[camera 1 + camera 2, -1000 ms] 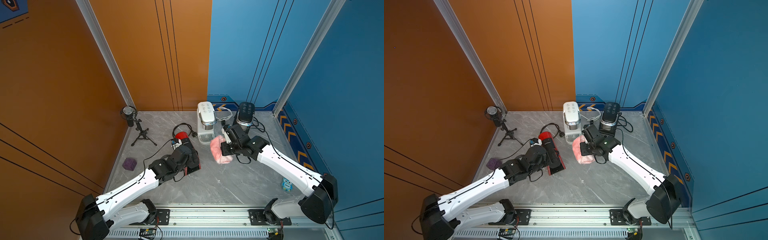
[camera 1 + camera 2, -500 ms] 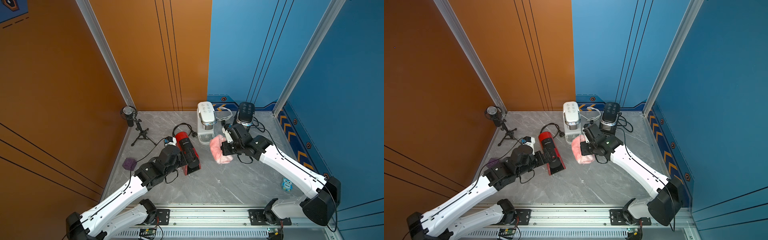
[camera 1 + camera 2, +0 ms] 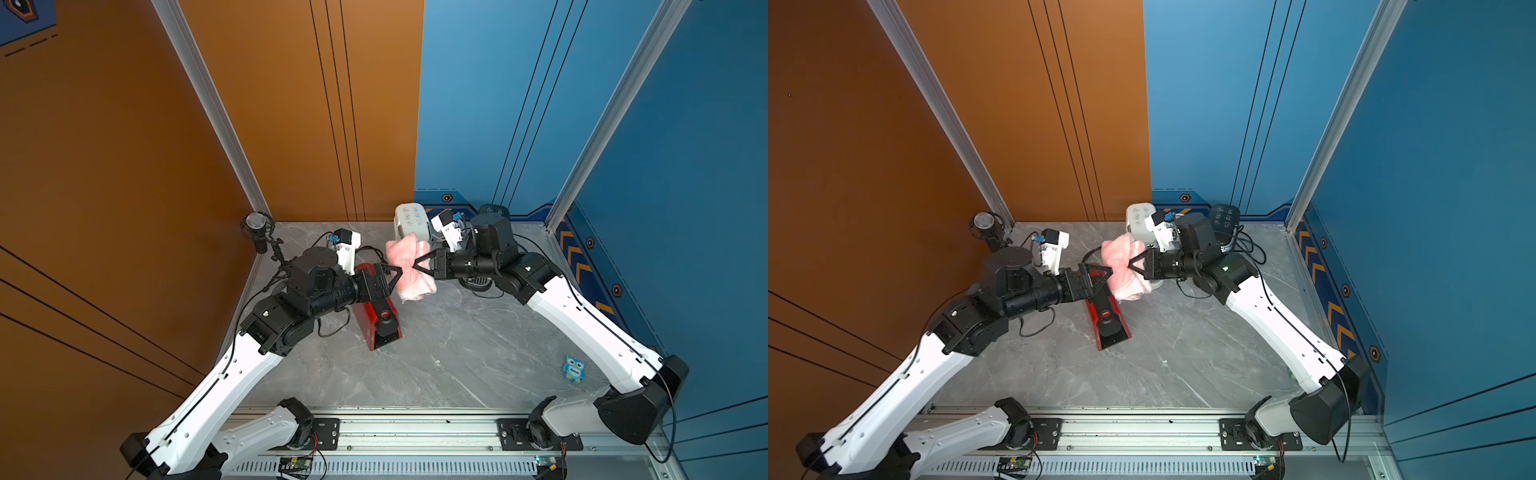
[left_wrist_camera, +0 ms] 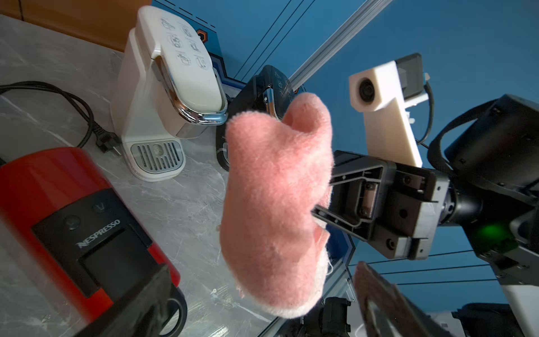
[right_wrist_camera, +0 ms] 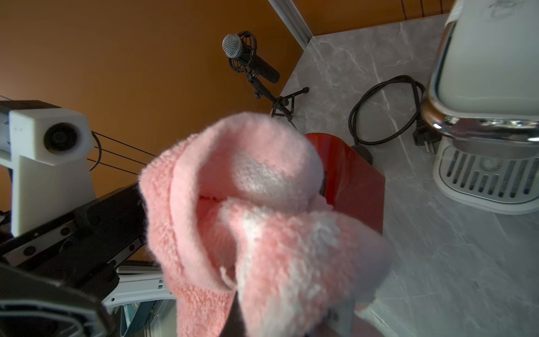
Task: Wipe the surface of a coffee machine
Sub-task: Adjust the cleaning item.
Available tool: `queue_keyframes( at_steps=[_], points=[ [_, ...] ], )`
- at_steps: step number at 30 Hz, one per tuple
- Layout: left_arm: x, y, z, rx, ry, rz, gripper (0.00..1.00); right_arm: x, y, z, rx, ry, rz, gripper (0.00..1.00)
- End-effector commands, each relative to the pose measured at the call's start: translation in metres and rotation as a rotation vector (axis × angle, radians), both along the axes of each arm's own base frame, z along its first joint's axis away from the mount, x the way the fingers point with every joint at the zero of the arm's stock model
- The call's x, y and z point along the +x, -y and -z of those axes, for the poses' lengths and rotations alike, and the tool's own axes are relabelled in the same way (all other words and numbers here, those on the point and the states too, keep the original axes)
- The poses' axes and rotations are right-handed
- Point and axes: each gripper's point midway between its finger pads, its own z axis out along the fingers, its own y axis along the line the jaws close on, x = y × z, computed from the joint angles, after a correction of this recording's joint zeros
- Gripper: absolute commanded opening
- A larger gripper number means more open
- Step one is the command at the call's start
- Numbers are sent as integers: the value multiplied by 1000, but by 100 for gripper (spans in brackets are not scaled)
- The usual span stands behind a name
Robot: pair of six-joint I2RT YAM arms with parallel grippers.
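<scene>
Holding the fluffy pink cloth (image 3: 409, 250) clamped tight, your right gripper (image 3: 417, 266) meets the left gripper (image 3: 394, 275), jaws spread wide just beside the cloth (contact unclear). The glossy, boxy red coffee machine (image 3: 380, 322) sits on the bench (image 3: 457, 353) below both, long axis running toward the arm bases, nearer your left arm.

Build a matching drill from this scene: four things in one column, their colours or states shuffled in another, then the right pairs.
1. left gripper
2. right gripper
3. cloth
4. Nespresso machine

A. red
B. open
C. pink
D. shut on the cloth

Pairs: 1-B, 2-D, 3-C, 4-A
</scene>
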Motion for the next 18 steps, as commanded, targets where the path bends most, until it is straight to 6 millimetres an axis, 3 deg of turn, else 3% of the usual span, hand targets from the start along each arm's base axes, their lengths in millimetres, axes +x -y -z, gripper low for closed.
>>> queue_keyframes(
  at_steps=[1,3,6,9,11,12,14,18],
  points=[
    [-8,9,-20,-58,17,75,98,-5,-21,-24,95,9,-58,0],
    [-4,10,-17,-66,-5,74,99,-8,-27,-22,95,9,-65,0],
    [3,11,-5,-57,-42,54,88,-9,-32,-19,92,7,-67,0],
    [10,4,1,-57,-49,7,67,-11,-33,-20,98,10,-70,0],
    [13,2,1,-66,-46,-14,47,-12,-35,-20,111,1,-79,0],
    [14,2,0,-73,-41,-17,40,-24,-45,-19,118,-7,-118,0],
    [14,3,-2,-78,-33,-14,25,-31,-50,-19,130,-10,-140,0],
    [15,8,-5,-94,-8,11,14,-39,-55,-21,152,-22,-160,0]
  ],
)
